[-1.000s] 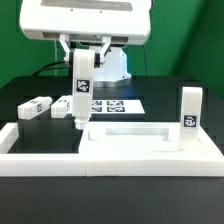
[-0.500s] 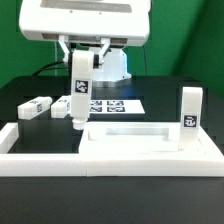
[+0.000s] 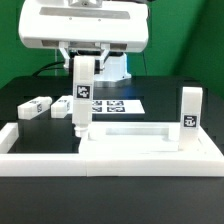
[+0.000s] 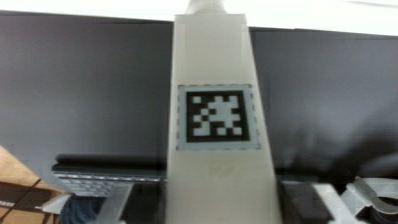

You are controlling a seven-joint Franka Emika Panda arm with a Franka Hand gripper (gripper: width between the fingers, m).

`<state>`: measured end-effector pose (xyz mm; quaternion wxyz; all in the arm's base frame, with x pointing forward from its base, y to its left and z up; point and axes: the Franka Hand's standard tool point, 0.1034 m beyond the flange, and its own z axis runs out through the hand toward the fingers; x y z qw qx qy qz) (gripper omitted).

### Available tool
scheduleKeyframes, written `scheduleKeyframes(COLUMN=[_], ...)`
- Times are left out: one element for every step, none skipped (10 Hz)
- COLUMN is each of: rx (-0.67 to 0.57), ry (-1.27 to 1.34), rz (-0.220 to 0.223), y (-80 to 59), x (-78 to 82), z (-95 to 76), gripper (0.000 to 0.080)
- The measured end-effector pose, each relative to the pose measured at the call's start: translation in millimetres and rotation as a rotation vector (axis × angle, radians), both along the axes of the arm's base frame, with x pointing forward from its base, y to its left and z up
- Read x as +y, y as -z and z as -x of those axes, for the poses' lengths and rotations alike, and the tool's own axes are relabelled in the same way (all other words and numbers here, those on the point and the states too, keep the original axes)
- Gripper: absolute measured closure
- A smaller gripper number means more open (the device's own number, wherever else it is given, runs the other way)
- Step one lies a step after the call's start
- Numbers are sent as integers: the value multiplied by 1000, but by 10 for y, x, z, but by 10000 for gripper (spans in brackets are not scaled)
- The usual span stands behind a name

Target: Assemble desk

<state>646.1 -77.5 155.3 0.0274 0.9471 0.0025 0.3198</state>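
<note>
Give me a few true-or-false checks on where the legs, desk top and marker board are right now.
1. The fingers hold a leg upright. True.
2. Another leg stands upright at the exterior view's right end of the desk top. True.
3. The marker board lies inside the desk top. False: it lies on the table behind it.
4. Every leg is upright. False: a loose leg and its neighbour lie on the table at the exterior view's left.

The gripper (image 3: 84, 60) has sunk toward 6 o'clock in the exterior view, carrying the leg (image 3: 82, 98) down. The leg's lower tip now reaches the desk top (image 3: 130, 148) at its 9 o'clock end.
</note>
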Motion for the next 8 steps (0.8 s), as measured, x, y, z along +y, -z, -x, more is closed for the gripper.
scheduleKeyframes(rx=[7, 44, 114, 127, 127, 129, 133, 141], ry=[0, -21, -61, -65, -65, -66, -72, -62], rz=[-11, -33, -70, -74, -72, -73, -67, -73], y=[15, 60, 77, 53, 78, 91, 112, 169], x=[46, 118, 173, 144, 151, 153, 118, 15], z=[3, 32, 85, 93, 95, 99, 117, 163], gripper=[509, 509, 509, 509, 509, 509, 509, 509])
